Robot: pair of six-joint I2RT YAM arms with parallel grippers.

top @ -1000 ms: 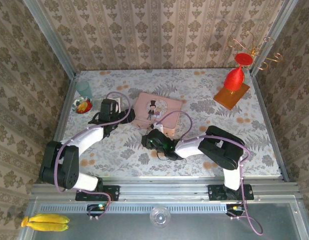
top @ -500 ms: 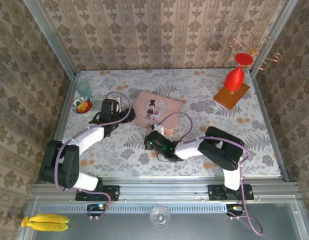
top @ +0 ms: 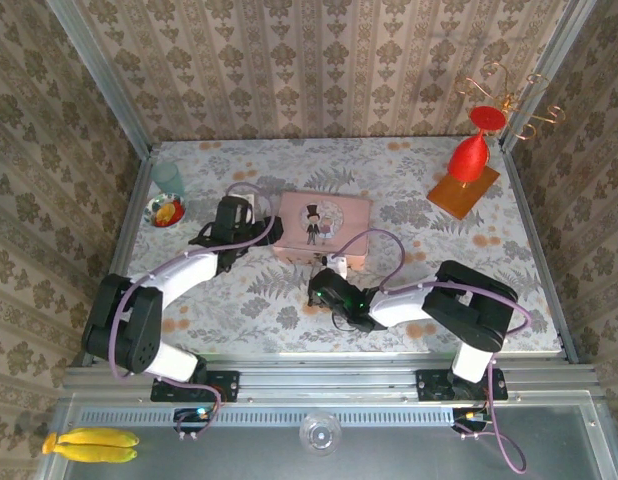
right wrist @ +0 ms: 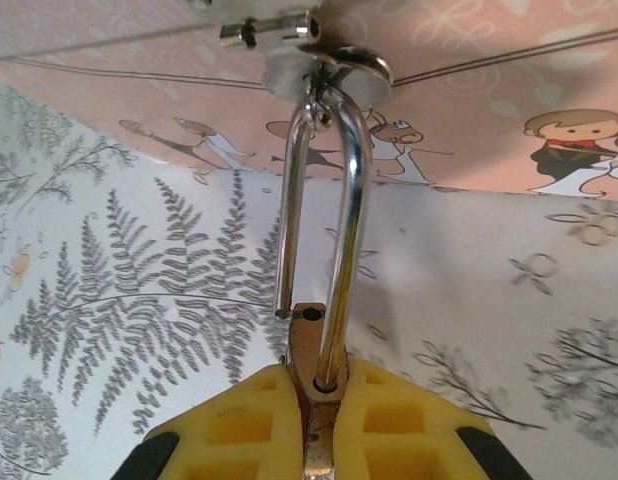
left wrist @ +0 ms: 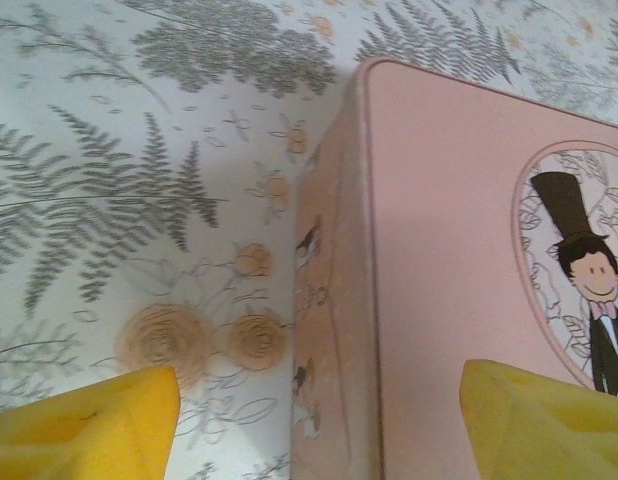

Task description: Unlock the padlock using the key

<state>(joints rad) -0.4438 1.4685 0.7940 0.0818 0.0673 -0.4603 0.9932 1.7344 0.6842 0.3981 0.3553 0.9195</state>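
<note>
1. In the right wrist view, the right end effector [right wrist: 314, 408] is clamped on the padlock [right wrist: 311, 345]. The thin brass body stands upright, pinched between the two yellow pads [right wrist: 239, 420].
2. The padlock's silvery shackle [right wrist: 353, 180] rises from the pads and loops through a small metal ring [right wrist: 329, 65] on the front wall of the pink box [right wrist: 489, 100]. The padlock hangs at that wall, just above the table [right wrist: 119, 300].
3. One leg of the shackle runs down into the body. The other seems to end free just beside its hole, though the close angle makes this hard to judge.
4. In the left wrist view, the left end effector [left wrist: 314, 400] has its yellow fingertips [left wrist: 84, 425] wide apart and gripping nothing. One tip is over the table [left wrist: 109, 200] and the other over the pink box [left wrist: 439, 250], so they straddle its side edge.
5. The top view gives the layout that the wrist views lack. The left end effector [top: 254, 232] is at the left side of the pink box [top: 294, 215], and the right end effector [top: 324, 278] is at the near edge of the box. The box sits mid-table [top: 409, 260].
6. From above the padlock is too small to make out. The close right wrist view shows its shackle and body plainly.
</note>
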